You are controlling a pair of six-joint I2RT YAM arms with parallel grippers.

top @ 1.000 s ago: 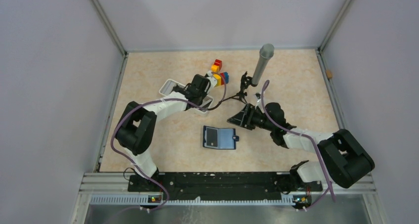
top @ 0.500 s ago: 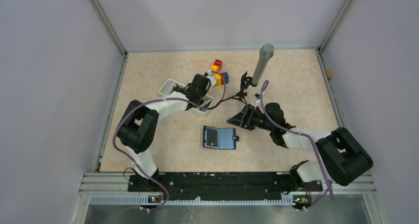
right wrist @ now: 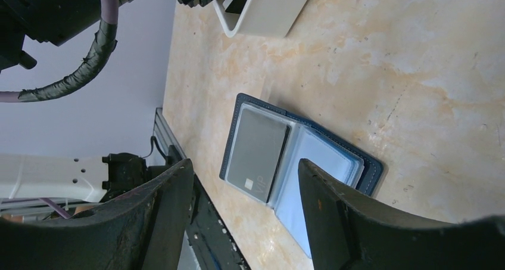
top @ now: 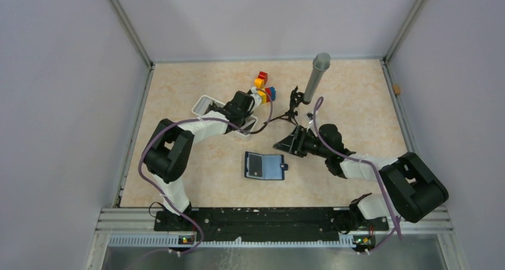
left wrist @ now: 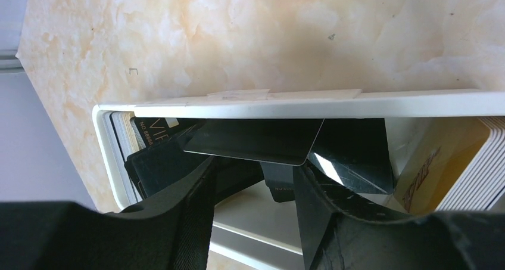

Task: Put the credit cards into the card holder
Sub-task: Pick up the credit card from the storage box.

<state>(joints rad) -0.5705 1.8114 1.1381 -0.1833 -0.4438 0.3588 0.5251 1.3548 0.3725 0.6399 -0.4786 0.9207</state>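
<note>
**Left gripper in the card tray, one card seated in the holder**

Counts: two arms, one white tray (left wrist: 357, 97), one card holder (right wrist: 309, 142), one grey tube (top: 316, 76), and one small cluster of red, yellow and blue blocks (top: 264, 88). All sit on the marbled beige desk (top: 357, 103).

The tray is a rectangular, smooth white plastic box with thin walls, at the left rear of the desk. In it are at least three credit cards (left wrist: 256, 140), dark, glossy and overlapping at angles. One shows pale "VIP" lettering. The exact count is unclear because they cover each other. Pale card stacks (left wrist: 122, 133) stand on edge at both ends of the tray. One yellow card (left wrist: 429, 163) leans against the right-hand stack.

The left gripper (left wrist: 253, 168) is down inside the tray. Its black jaws are parted either side of the dark cards, and nothing is clearly clamped between them.

The card holder lies opened flat near the middle of the desk, well apart from the tray. It is navy outside, with grey-blue slotted pockets inside. One pocket holds a single dark grey card (right wrist: 256, 154), flat, with "VIP" at its corner. The other pocket shows no card.

The right gripper (right wrist: 244, 163) hangs just behind the holder, its jaws spread wide and holding nothing.

The tube is matte and leans at the rear right, with the blocks just left of it.
</note>
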